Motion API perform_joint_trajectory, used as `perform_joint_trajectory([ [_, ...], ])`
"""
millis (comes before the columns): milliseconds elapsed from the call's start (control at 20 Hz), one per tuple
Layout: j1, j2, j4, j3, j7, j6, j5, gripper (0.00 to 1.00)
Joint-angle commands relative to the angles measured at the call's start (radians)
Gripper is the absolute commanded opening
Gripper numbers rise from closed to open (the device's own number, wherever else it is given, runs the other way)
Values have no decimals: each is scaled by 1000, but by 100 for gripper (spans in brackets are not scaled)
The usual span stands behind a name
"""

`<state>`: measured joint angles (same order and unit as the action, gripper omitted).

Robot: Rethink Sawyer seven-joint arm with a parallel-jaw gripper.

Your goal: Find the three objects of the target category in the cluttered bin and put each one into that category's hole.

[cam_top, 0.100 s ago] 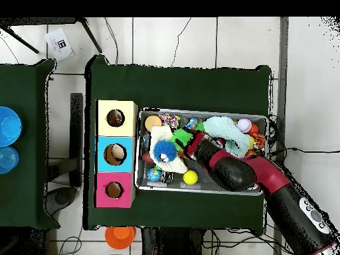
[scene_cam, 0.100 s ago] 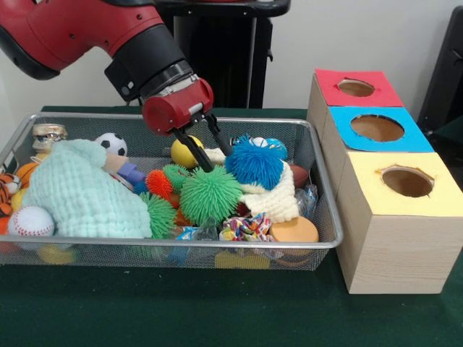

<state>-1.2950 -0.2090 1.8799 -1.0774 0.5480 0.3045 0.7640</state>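
End effector (scene_cam, 0.100 s ago: 214,155) fingers stand apart, your arm reaching down into the wire bin (scene_cam, 0.100 s ago: 318,238) with the tips between the yellow ball (scene_cam, 0.100 s ago: 183,151) and the blue spiky ball (scene_cam, 0.100 s ago: 254,164), just above the green spiky ball (scene_cam, 0.100 s ago: 210,195). You can see nothing clamped. A mint cloth (scene_cam, 0.100 s ago: 83,191) fills the bin's other end. On the bench (scene_cam, 0.100 s ago: 181,311) beside the bin stands the wooden box (scene_cam, 0.100 s ago: 394,246) with red, blue and yellow holes.
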Motion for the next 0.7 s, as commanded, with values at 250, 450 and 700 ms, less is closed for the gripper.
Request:
perform_joint_trajectory([
  [250, 43, -17, -72, 56, 144, -156, 52, 100],
  [450, 38, -6, -65, 49, 132, -174, 44, 100],
  [700, 44, 2, -70, 55, 135, -198, 48, 100],
])
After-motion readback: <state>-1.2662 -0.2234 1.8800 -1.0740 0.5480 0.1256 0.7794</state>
